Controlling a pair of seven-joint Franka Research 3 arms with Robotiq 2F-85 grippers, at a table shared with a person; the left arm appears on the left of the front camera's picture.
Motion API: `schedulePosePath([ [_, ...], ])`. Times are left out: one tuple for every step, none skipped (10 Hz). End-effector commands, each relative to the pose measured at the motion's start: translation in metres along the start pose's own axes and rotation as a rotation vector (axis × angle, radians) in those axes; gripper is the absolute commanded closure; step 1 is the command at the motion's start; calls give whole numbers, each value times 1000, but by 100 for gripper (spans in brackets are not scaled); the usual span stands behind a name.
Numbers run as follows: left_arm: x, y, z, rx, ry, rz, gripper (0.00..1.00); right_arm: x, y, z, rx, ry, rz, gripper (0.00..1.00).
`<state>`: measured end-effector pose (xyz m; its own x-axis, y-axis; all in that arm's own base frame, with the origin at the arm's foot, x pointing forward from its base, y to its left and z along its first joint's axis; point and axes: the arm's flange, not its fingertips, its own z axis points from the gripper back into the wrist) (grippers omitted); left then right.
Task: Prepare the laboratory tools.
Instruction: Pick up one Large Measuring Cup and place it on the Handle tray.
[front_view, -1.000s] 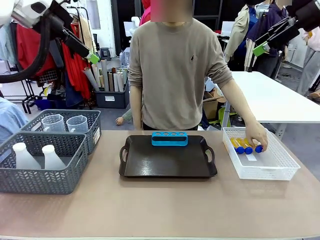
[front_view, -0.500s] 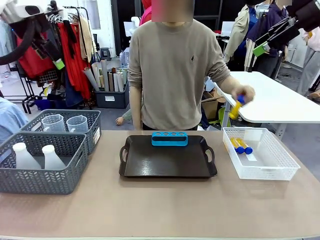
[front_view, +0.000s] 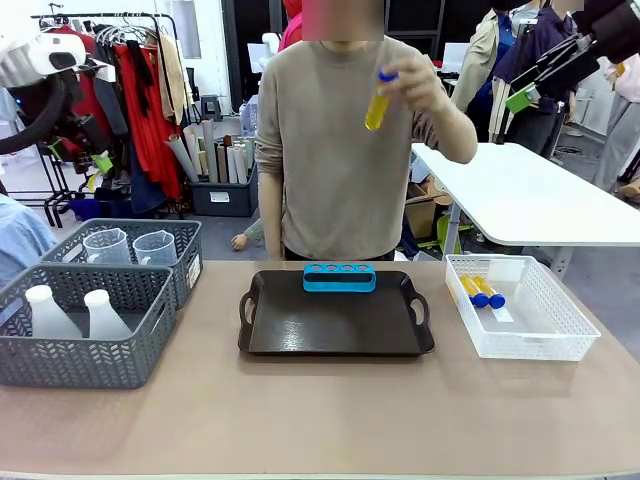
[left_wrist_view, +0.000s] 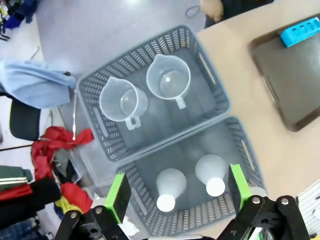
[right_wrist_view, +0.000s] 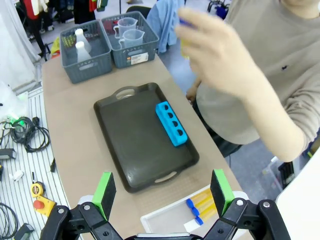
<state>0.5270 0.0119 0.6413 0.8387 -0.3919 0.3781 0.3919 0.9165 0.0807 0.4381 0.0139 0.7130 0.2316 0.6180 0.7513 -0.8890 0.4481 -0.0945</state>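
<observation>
Front view: the person's hand (front_view: 418, 85) holds one blue-capped tube (front_view: 377, 103) high over the table's far edge. The blue rack (front_view: 340, 277) stands at the black tray's (front_view: 330, 335) far edge. Three more tubes (front_view: 480, 292) lie in the white lattice basket (front_view: 545, 340) by the table's right edge.

Left wrist view: your left gripper (left_wrist_view: 178, 190) hangs with its jaws spread and gripping nothing. It is above the grey mesh baskets (left_wrist_view: 217, 105) at the left edge, which hold two beakers (left_wrist_view: 168, 80) and two flasks (left_wrist_view: 210, 175).

Right wrist view: your right gripper (right_wrist_view: 163, 191) also has its jaws released. It is high over the tray and rack, and the hand is blurred.
</observation>
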Motion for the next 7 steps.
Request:
schedulePosePath([
  [-1,0,3,8,1,-8,0,1,1,0,3,-6,5,0],
  [-1,0,3,8,1,-8,0,1,1,0,3,-6,5,0],
  [-1,0,3,8,1,-8,0,1,1,0,3,-6,5,0],
  [-1,0,3,8,1,-8,0,1,1,0,3,-6,5,0],
  [0,-1,0,1,1,-3,0,1,1,0,3,-6,5,0],
  [5,6,-6,108,36,38,0,1,1,0,3,-6,5,0],
  [6,20,-19,178,20,110,0,1,1,0,3,-6,5,0],
])
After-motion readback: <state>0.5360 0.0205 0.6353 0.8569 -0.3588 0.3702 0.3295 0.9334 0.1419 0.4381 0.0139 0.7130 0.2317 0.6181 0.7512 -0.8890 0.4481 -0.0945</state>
